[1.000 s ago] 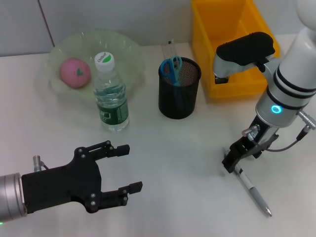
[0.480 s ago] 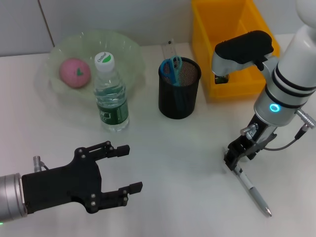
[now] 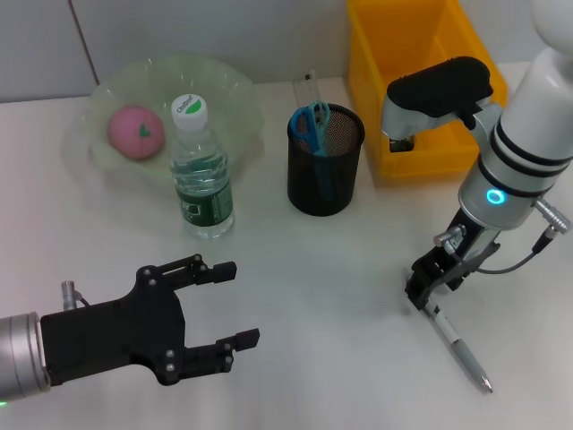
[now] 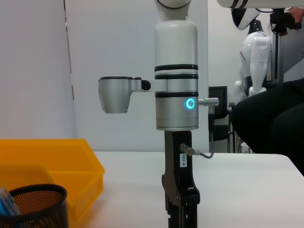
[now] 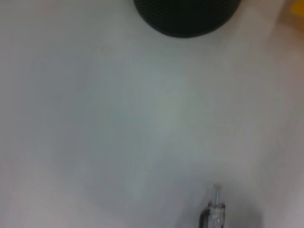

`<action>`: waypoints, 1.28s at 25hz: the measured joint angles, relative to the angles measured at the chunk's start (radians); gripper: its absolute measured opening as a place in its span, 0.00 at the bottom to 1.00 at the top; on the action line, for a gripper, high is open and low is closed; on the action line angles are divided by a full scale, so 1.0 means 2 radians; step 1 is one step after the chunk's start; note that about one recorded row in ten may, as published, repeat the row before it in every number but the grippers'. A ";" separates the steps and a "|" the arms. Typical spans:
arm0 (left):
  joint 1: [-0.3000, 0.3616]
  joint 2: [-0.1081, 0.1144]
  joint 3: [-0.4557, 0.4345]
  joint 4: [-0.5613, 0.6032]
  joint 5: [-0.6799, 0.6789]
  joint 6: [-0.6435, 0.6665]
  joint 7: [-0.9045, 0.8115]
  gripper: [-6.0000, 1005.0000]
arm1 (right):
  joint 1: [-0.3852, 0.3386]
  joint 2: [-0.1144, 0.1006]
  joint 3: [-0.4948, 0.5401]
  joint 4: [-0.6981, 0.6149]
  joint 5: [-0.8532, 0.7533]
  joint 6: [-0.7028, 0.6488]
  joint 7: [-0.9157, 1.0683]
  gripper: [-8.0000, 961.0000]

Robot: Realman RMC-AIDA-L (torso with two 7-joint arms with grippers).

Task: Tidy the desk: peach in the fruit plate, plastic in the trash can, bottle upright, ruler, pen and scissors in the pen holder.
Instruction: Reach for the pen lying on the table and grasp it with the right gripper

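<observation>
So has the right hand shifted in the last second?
Barely. The right hand stays at the pen's upper end.

The right arm [image 4: 176,95] stands upright over the white table [image 4: 247,180], beside the yellow bin [image 4: 47,156] and black mesh pen holder [image 4: 33,206].

A white table [image 3: 322,269] and a grey wall [image 3: 224,36] behind it.

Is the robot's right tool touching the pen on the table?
Touching. In the head view the right tool sits directly on the upper end of the pen, with no table showing between them; the rest of the pen lies flat on the table.
</observation>
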 joint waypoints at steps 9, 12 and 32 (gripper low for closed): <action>-0.001 0.000 0.000 0.000 0.000 0.000 0.000 0.76 | 0.007 0.000 -0.001 0.011 0.000 0.005 0.000 0.59; -0.002 0.000 0.000 -0.003 0.000 0.000 0.000 0.76 | 0.011 0.000 -0.003 0.018 0.000 0.006 0.000 0.59; -0.007 0.001 -0.001 -0.012 0.000 0.000 0.005 0.76 | 0.014 0.000 -0.005 0.020 0.001 0.005 0.000 0.38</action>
